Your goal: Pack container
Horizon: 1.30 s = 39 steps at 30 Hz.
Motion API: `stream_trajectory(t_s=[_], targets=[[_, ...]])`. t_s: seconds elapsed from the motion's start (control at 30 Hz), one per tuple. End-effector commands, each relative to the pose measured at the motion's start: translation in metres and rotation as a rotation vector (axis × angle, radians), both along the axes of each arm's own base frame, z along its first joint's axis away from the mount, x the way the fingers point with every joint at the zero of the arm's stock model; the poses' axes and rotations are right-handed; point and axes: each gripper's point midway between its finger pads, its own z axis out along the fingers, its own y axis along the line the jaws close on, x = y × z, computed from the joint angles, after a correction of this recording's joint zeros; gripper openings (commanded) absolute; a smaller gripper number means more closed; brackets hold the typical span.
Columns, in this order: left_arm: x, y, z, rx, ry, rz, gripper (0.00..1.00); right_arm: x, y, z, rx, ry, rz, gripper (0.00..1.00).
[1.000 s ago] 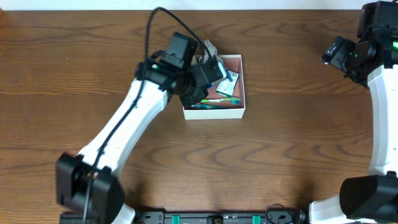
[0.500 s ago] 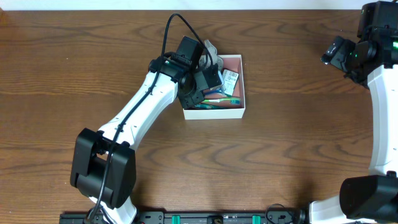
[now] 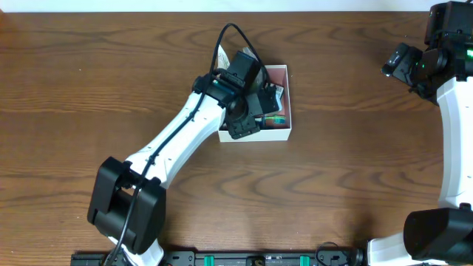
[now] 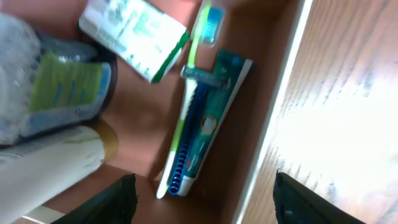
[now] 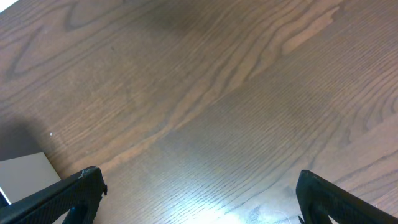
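Note:
The container (image 3: pixel 287 112), a shallow white-walled box with a pinkish-brown floor (image 4: pixel 249 74), sits at the middle of the table. Inside lie a green-and-white soap box (image 4: pixel 134 28), a green toothbrush (image 4: pixel 185 99), a blue razor (image 4: pixel 194 121), a teal toothpaste tube (image 4: pixel 214 118), a green-labelled packet (image 4: pixel 59 87) and a white bottle (image 4: pixel 50 167). My left gripper (image 3: pixel 255 111) (image 4: pixel 208 208) hangs open well above the container's floor, holding nothing. Far off at the back right, my right gripper (image 3: pixel 393 68) (image 5: pixel 205 205) stands open over bare wood.
The brown wooden table (image 3: pixel 347 185) spreads on all sides of the container. In the right wrist view a pale flat shape (image 5: pixel 22 177) shows at the lower left corner. The left arm (image 3: pixel 185 140) stretches diagonally from the front left.
My left gripper has gone from shut to open while the arm moved lower over the container. The right arm has not moved.

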Motion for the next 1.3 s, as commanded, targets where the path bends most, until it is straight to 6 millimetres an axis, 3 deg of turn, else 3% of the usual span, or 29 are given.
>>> stream_trajectory(t_s=[0.0,0.07,0.17,0.2,0.4,0.63,0.73,1.03,1.27], targets=[[-0.010,-0.011,0.046,-0.067,-0.090,-0.016,0.71,0.000,-0.002,0.000,0.001,-0.002,-0.013,0.99],[-0.019,-0.014,0.066,-0.095,-0.128,-0.032,0.73,0.000,-0.002,0.000,0.001,-0.002,-0.013,0.99],[-0.032,-0.017,0.103,-0.159,-0.188,-0.022,0.95,0.000,-0.002,0.000,0.001,-0.002,-0.013,0.99],[-0.034,-0.015,0.114,-0.185,-0.201,0.011,0.98,0.000,-0.002,0.000,0.001,-0.002,-0.013,0.99],[-0.042,0.027,0.171,-0.292,-0.283,0.379,0.98,0.000,-0.002,0.000,0.001,-0.002,-0.013,0.99],[-0.083,0.071,0.207,-0.295,-0.352,0.424,0.98,0.000,-0.002,0.000,0.001,-0.002,-0.013,0.99],[-0.106,0.089,0.209,-0.275,-0.335,0.425,0.98,0.000,-0.002,0.000,0.001,-0.002,-0.013,0.99],[-0.190,0.151,0.179,-0.117,-0.133,0.527,0.98,0.000,-0.002,0.000,0.001,-0.002,-0.013,0.99],[-0.214,0.169,0.190,-0.307,-0.079,0.819,0.98,0.000,-0.002,0.000,0.001,-0.002,-0.013,0.99]])
